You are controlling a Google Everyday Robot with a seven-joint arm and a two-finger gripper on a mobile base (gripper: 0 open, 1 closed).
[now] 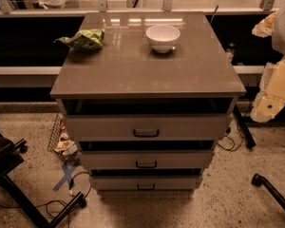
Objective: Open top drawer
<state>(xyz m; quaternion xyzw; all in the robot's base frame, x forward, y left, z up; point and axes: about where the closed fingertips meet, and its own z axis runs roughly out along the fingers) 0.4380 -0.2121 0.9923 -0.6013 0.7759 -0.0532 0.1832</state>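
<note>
The top drawer is the widest, tallest pale grey front of the three on the cabinet, with a small dark handle at its centre. A dark gap shows between its top edge and the brown countertop. Two shorter drawers sit below it. My arm hangs at the right edge of the camera view, and its pale gripper is beside the cabinet's right side, higher than the top drawer. It is apart from the cabinet and far from the handle.
A white bowl and a crumpled green bag lie on the countertop. A wire basket with litter stands on the floor to the left. Black chair legs, cables and a black bar lie on the floor.
</note>
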